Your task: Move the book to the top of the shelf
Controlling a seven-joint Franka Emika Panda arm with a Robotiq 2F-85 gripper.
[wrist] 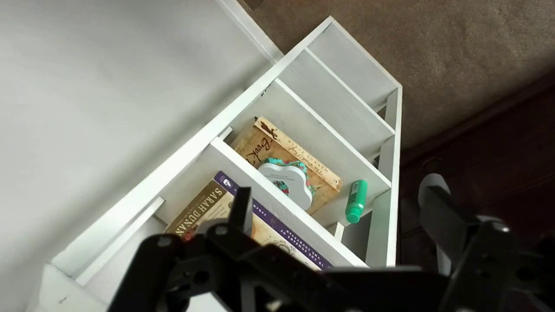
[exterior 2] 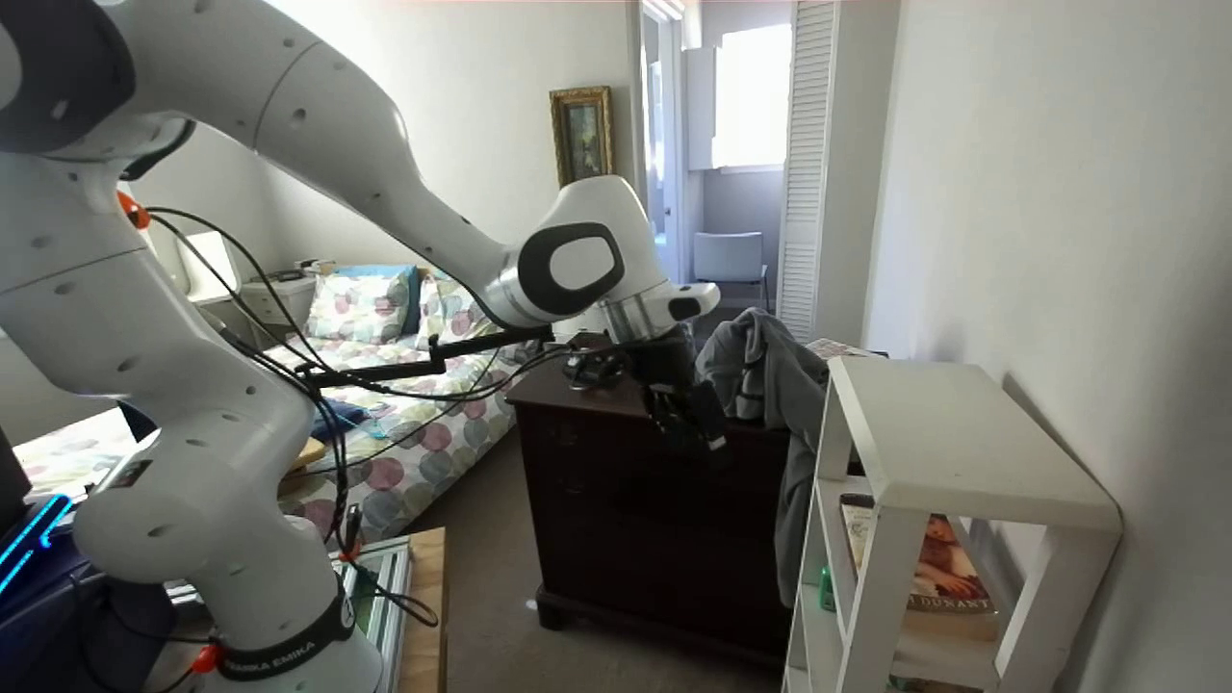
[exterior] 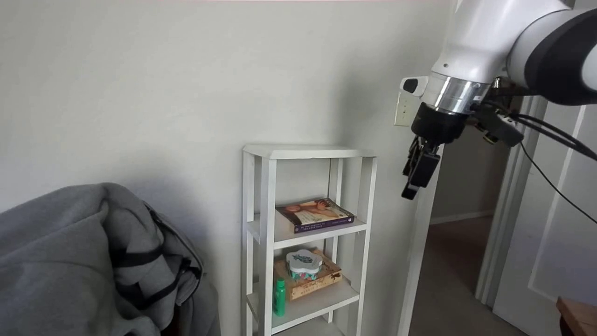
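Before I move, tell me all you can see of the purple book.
The book looks like a closed paperback: purple spine, pale lettering, a warm-toned cover picture, the name Sarah Dunant. It lies flat, cover up, on the first board under the top of the shelf, spine roughly along the board's long edge. Only that board visibly touches it; nothing rests on it. The claw hides part in the wrist view.

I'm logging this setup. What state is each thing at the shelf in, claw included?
Claw: open, holding nothing
White shelf: standing upright
Purple-spined book: closed, lying flat, one tier below the top
Tan book: closed, lying flat
Scalloped box: lid on, atop tan book
Green bottle: upright, capped
Gray cloth: rumpled, draped
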